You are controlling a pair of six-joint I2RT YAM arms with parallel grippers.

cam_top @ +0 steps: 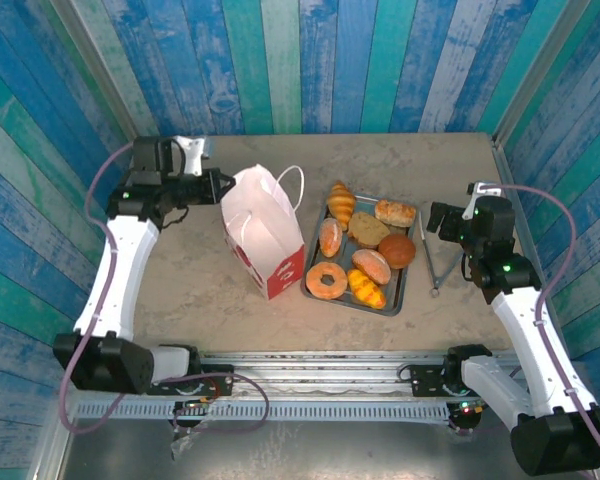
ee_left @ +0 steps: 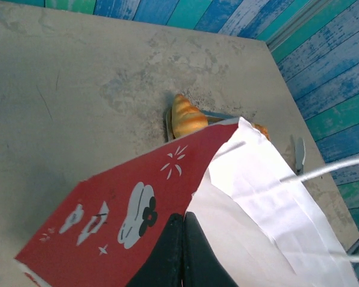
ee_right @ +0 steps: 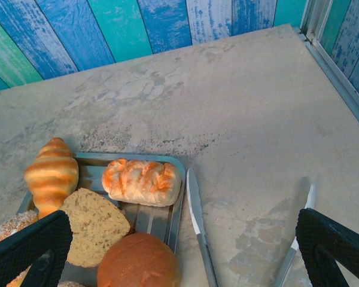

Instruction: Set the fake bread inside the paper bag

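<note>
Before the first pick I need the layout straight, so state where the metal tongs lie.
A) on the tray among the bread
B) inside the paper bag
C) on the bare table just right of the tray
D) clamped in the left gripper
C: the tongs lie flat on the table, just outside the right rim of the tray.

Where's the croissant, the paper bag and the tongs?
croissant (cam_top: 341,203), top view, the middle of its striped back.
paper bag (cam_top: 260,222), top view, its white side.
tongs (ee_right: 194,206), right wrist view, the left metal arm.
</note>
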